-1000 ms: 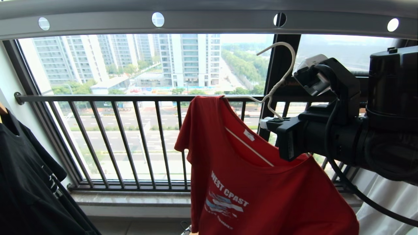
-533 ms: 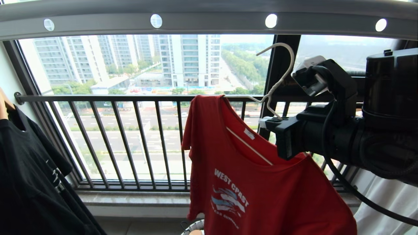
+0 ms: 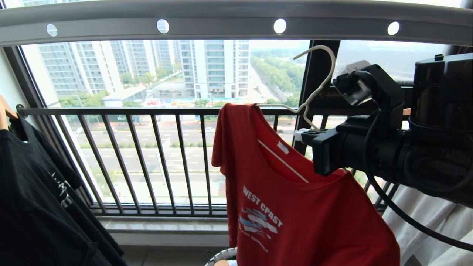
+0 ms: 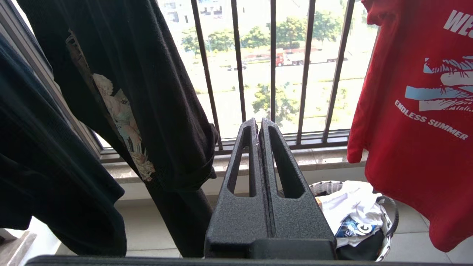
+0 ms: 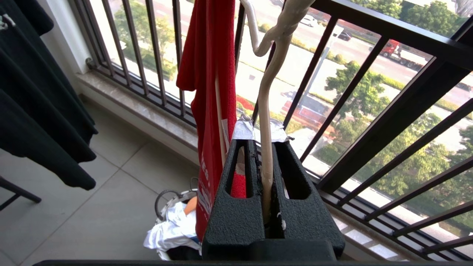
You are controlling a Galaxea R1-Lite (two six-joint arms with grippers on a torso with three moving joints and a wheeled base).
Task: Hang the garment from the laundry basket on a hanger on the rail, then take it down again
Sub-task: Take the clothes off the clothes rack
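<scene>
The red garment (image 3: 295,214) hangs on the off-white wire hanger (image 3: 317,85), tilted down to the right. My right gripper (image 3: 301,135) is shut on the hanger's neck just under the twist. The hook stands free a little below the grey rail (image 3: 221,26), touching nothing. In the right wrist view the hanger (image 5: 266,111) runs between the shut fingers of the right gripper (image 5: 260,131), with the garment (image 5: 210,74) beside them. My left gripper (image 4: 258,123) is shut and empty, held up between the black clothes and the red garment.
A black T-shirt (image 3: 33,207) hangs on a wooden hanger (image 3: 5,111) at the left. The black window railing (image 3: 147,111) runs behind everything. A white T-shirt (image 4: 354,207) lies in the basket. White cloth (image 3: 436,229) hangs at the right.
The view has shifted: the rail's holes slid left and the black T-shirt came further in. The garment's left shoulder swung right. My right gripper keeps its hold on the hanger.
</scene>
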